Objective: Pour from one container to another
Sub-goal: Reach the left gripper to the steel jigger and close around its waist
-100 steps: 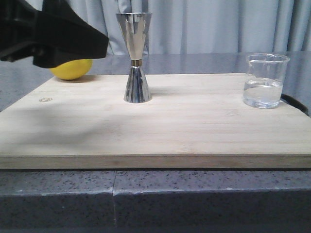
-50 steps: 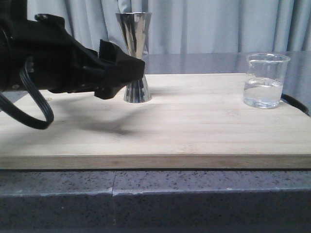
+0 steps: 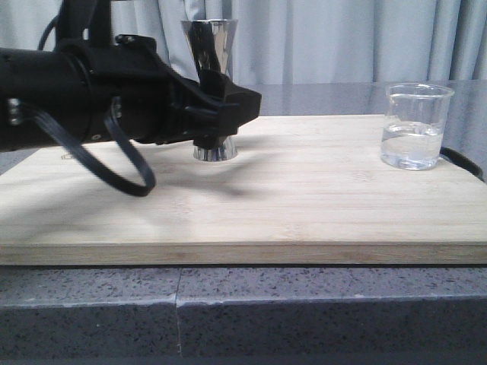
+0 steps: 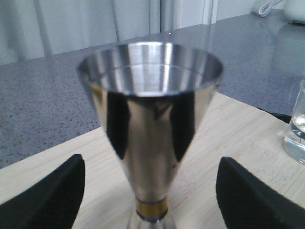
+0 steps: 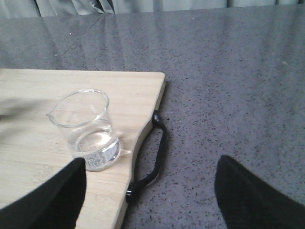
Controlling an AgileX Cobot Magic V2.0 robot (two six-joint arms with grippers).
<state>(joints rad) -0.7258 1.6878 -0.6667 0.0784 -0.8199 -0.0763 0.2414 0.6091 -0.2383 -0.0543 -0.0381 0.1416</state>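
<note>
The steel jigger (image 3: pixel 210 46) with a gold band at its waist stands upright on the wooden board (image 3: pixel 304 198). My left gripper (image 3: pixel 230 106) has reached it at waist height. In the left wrist view the jigger (image 4: pixel 150 109) stands between the open gripper's (image 4: pixel 152 198) black fingers (image 4: pixel 47 195), with a gap on each side. The clear glass beaker (image 3: pixel 417 125), partly filled with clear liquid, sits at the board's right end. In the right wrist view the beaker (image 5: pixel 88 129) is off to one side of my open, empty right gripper (image 5: pixel 150 200), which hovers over the board's edge.
A black loop handle (image 5: pixel 155 152) hangs off the board's right edge over the dark speckled counter (image 5: pixel 238 95). Grey curtains (image 3: pixel 342 38) hang behind. My left arm's body and a cable (image 3: pixel 114 160) cover the board's back left, hiding anything there.
My left arm has come down and swept right from the far left, bringing its open fingers around the jigger's waist. It now hides the lemon that showed earlier. The beaker has not moved.
</note>
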